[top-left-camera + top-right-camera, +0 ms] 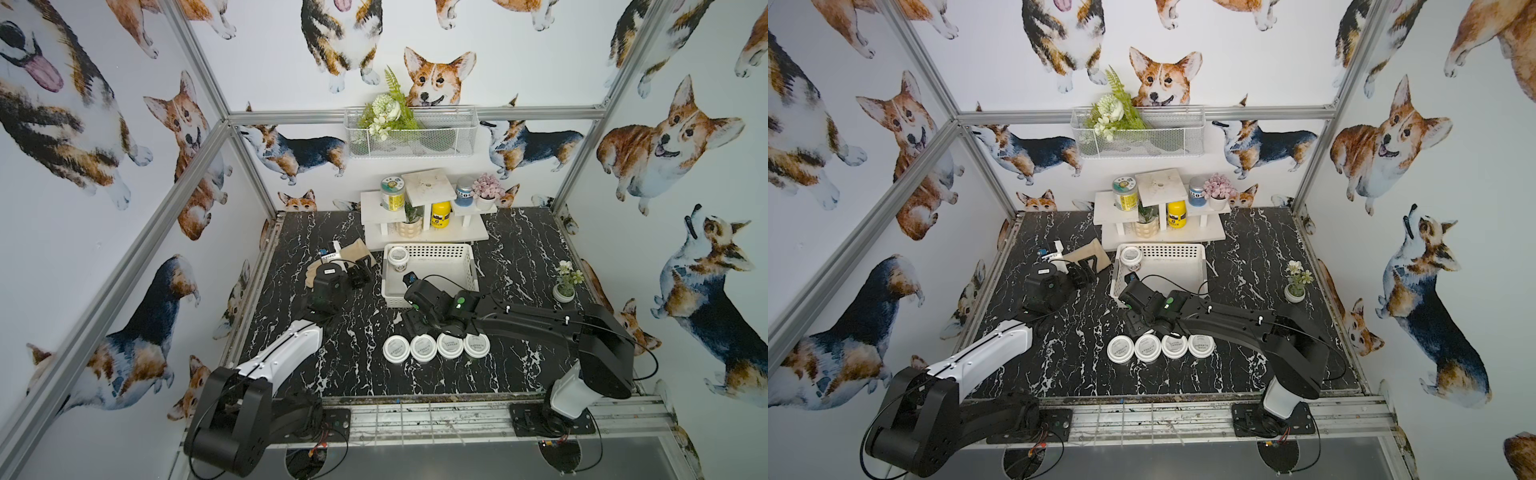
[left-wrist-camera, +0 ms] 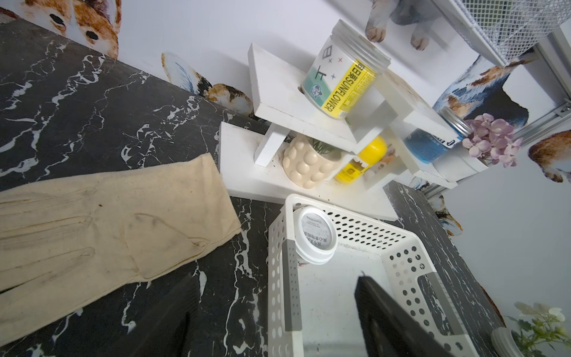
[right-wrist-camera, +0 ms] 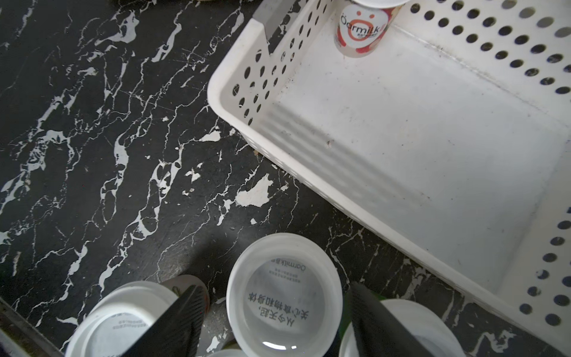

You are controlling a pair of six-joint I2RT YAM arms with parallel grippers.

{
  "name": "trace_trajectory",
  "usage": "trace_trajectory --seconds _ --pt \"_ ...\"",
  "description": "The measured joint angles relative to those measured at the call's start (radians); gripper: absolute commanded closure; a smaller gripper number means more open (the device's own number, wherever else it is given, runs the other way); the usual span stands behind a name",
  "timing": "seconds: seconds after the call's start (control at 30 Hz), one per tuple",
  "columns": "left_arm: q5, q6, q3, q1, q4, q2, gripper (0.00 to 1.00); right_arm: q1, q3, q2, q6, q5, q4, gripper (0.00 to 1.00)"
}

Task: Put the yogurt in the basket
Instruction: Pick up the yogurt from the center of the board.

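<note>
Between the tips of my right gripper [image 3: 276, 286]: one yogurt jar [image 3: 284, 296], viewed lid-on. Jaws apart and astride it, not clamped; a sliver of table shows between one ribbed black finger [image 3: 182, 321] and the lid's rim. Lid is round, wide, white plastic, glossy, with a raised lip and grey print on the flat centre. Like lids crowd it on either side, partly behind my fingers.

In both top views this gripper hangs low over the jars, hiding the one it straddles. Just in front of it, a row of four jars [image 1: 423, 347] stands lid to lid on the table [image 1: 332, 374], which is black stone-look with white veins and white patches.

Just beyond the gripper, the basket [image 3: 247, 77]: white plastic, rectangular, shallow, rounded rim, walls punched with round holes, floor solid and scuffed. A lone jar [image 3: 361, 27] stands upright in its far left corner, red and white label showing.

My left gripper [image 2: 275, 278] hangs wide open, holding nothing. One finger is over the basket floor, the other over bare table, the basket's side wall between them. Beside it lies a glove [image 2: 108, 235]: beige woven cloth, flat, smudged.

Right behind the basket, a stepped shelf [image 2: 244, 167] of white painted boards. On it: a tall jar [image 2: 340, 83] with yellow-green label, a yellow bottle [image 2: 361, 163], a cream pot [image 2: 306, 167] with a bobbled surface.
</note>
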Motion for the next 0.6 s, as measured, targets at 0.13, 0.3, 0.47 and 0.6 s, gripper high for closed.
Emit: trace_trajectory --seconds 0.13,0.3,0.47,0.6 --pt "0.0 0.0 0.0 0.0 0.0 0.0 0.16 0.0 0.006 0.006 0.006 0.008 -0.029 0.19" --pt "0.0 0.0 0.0 0.0 0.0 0.0 0.16 0.0 0.005 0.006 0.011 0.007 -0.041 0.19" --pt "0.0 -0.001 0.0 0.002 0.0 0.0 0.16 0.0 -0.002 0.006 0.022 0.005 -0.055 0.21" --pt "0.0 -0.001 0.0 0.002 0.0 0.0 0.16 0.0 -0.002 0.006 0.022 -0.004 -0.056 0.22"
